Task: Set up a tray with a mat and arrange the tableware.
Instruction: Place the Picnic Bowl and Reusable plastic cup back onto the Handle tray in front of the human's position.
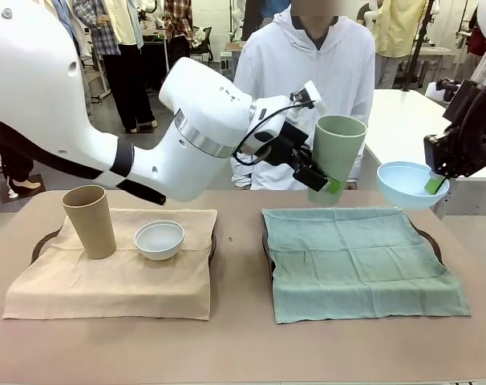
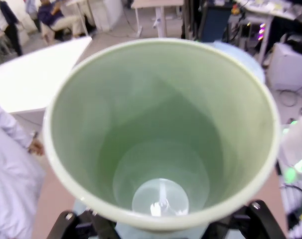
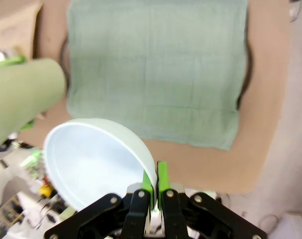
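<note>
The left gripper (image 1: 319, 174) clamped the green cup (image 1: 337, 152) low on its wall, held above the green mat (image 1: 359, 261). The right gripper (image 1: 435, 183), pressed together, pinched the blue bowl (image 1: 407, 183) by its rim. Both looked light, rigid and likely slippery; the thin rim grip seemed less secure.

Looks like a robotics lab or open workroom: white worktable (image 1: 423, 120) at two o'clock, desks with cabled electronics (image 2: 270, 25) at one o'clock, people (image 1: 123, 48) standing at eleven o'clock.
</note>
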You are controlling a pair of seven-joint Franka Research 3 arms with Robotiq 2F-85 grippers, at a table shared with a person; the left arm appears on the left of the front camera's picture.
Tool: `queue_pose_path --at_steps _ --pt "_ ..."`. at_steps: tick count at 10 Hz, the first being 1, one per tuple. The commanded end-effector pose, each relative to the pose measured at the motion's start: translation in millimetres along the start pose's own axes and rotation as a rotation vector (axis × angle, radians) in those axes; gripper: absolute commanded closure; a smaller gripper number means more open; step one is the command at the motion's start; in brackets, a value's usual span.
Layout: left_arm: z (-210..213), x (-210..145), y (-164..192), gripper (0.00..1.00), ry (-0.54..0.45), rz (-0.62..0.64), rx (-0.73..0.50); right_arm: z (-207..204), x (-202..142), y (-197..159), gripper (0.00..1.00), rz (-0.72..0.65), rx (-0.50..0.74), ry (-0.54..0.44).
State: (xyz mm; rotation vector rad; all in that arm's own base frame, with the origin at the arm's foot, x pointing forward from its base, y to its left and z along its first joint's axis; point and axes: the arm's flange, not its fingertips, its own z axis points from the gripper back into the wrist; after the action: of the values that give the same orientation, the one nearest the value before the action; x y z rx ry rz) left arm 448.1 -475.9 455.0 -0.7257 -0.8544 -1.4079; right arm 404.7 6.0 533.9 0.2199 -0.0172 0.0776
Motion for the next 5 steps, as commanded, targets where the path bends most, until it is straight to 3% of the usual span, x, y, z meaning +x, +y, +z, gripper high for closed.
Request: queue_pose_path --at_steps 1,5 --pt "-6 -41 -2 0.18 -0.104 -0.019 -0.043 -33 11 -14 0.95 0.030 -0.022 -0.021" --pt "-47 -90 -3 0.18 -0.069 -0.058 -0.060 -95 29 -33 0.95 0.032 -0.039 0.030"
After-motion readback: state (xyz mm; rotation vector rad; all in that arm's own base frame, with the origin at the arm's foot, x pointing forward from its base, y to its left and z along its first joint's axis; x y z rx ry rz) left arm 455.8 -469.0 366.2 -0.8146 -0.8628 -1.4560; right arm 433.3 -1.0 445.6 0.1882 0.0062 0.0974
